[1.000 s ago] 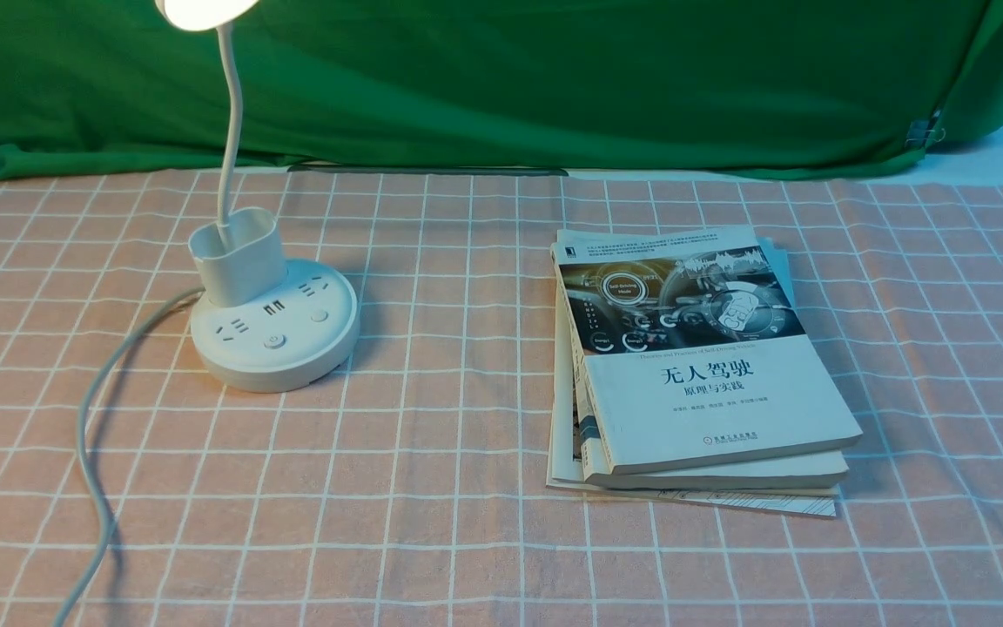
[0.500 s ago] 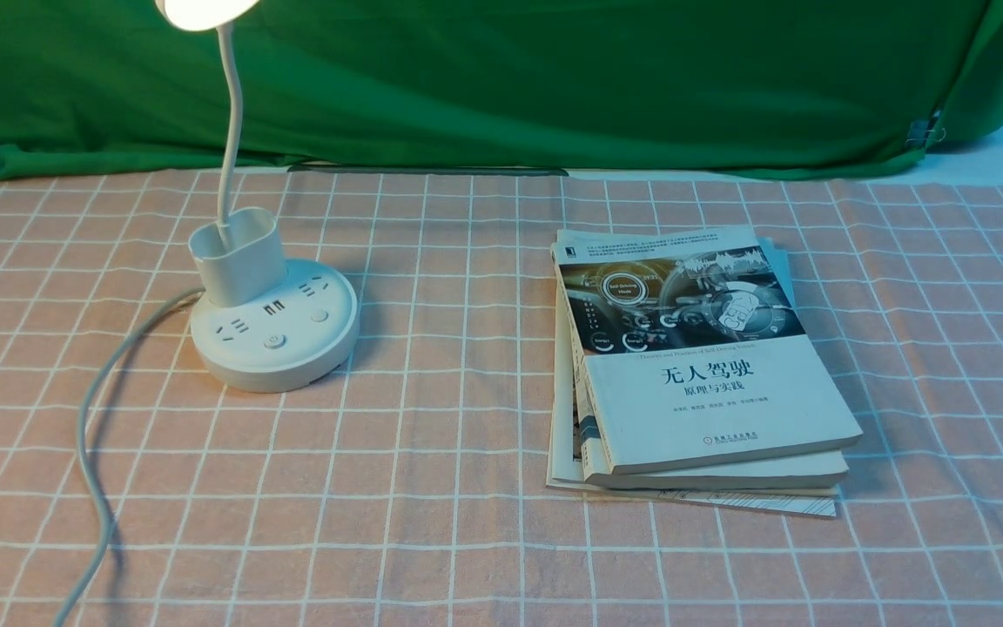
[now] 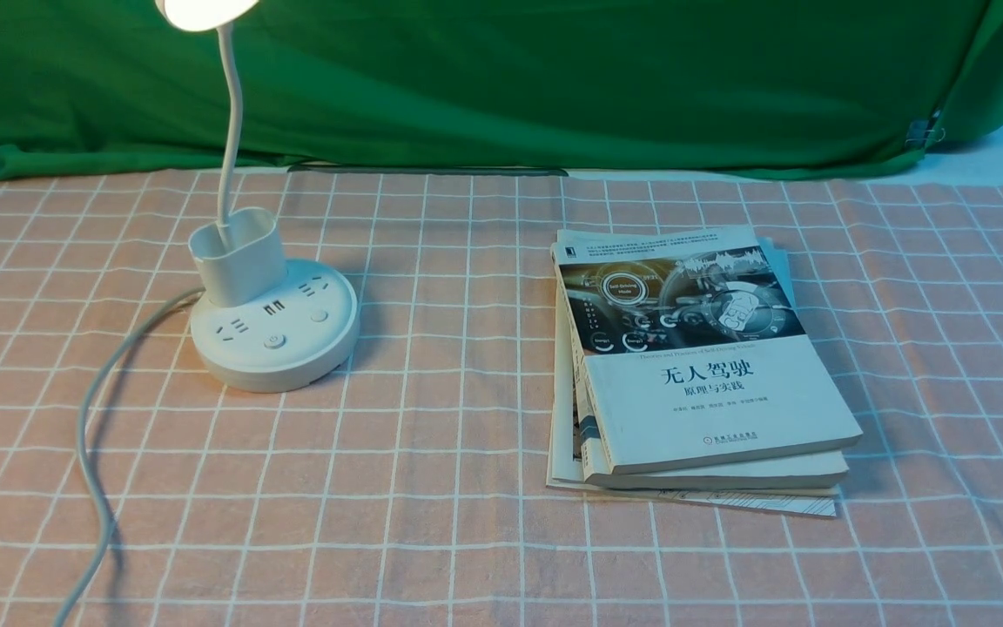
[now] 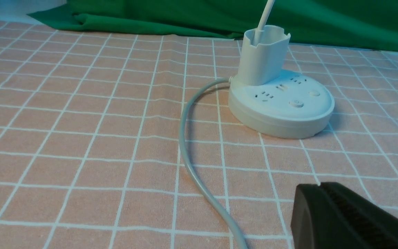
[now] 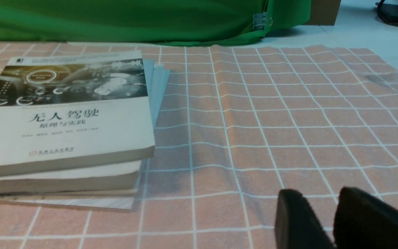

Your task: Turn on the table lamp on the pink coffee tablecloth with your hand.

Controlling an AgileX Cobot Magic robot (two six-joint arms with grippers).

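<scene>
Open tablecloth [image 3: 432, 453] between lamp base [image 3: 275, 335] and book stack [image 3: 693, 374]; grey cord [image 3: 88, 444] across the left approach

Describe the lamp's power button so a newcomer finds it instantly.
On the pink grid tablecloth, find the white table lamp left of the book stack. Its round base has two buttons; the power button is the front one, ringed, with a power symbol.
</scene>
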